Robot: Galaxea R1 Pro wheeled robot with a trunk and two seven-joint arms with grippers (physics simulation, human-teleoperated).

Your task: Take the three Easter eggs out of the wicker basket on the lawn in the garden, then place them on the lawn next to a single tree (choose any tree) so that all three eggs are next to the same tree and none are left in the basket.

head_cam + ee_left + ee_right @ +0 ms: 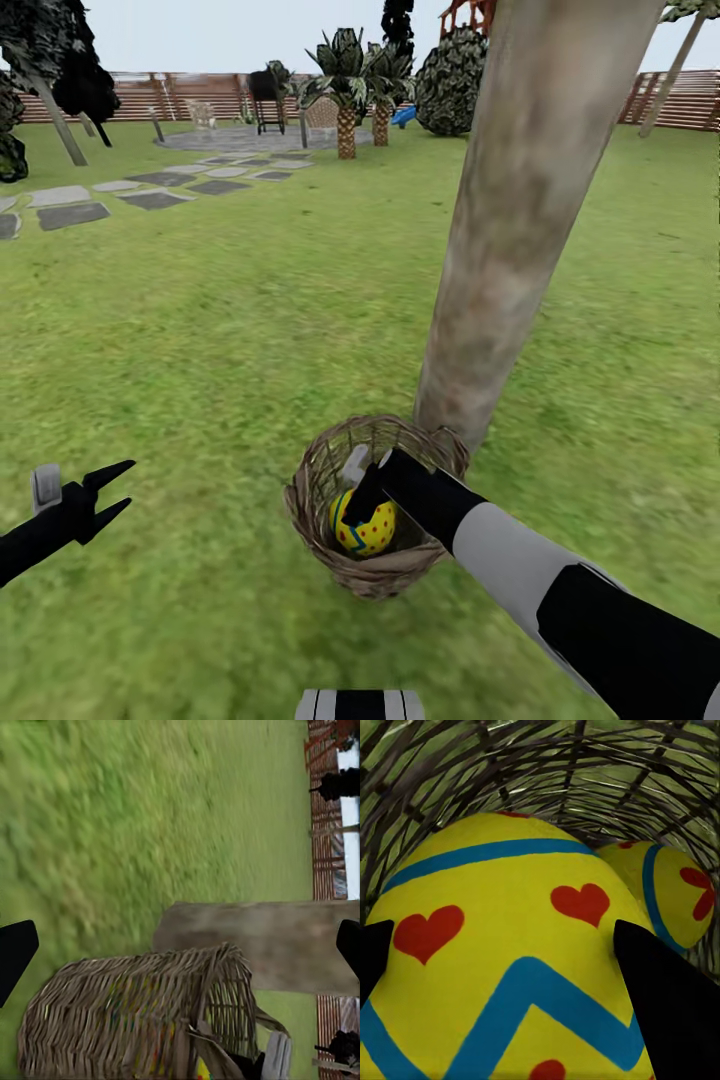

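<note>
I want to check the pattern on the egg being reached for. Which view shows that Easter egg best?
The right wrist view: the Easter egg sits large between the right pincer's fingertips, with red hearts and blue zigzag clear. The head view shows it small inside the wicker basket. The left wrist view gives only blurred colour through the weave.

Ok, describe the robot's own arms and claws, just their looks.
The right arm is built of matte black segments with a pale grey sleeve section between them. Its right claw is black, with a small light grey block beside it. The left claw has two slim, pointed black fingers and a small grey block at its base. No cables or markings show.
</note>
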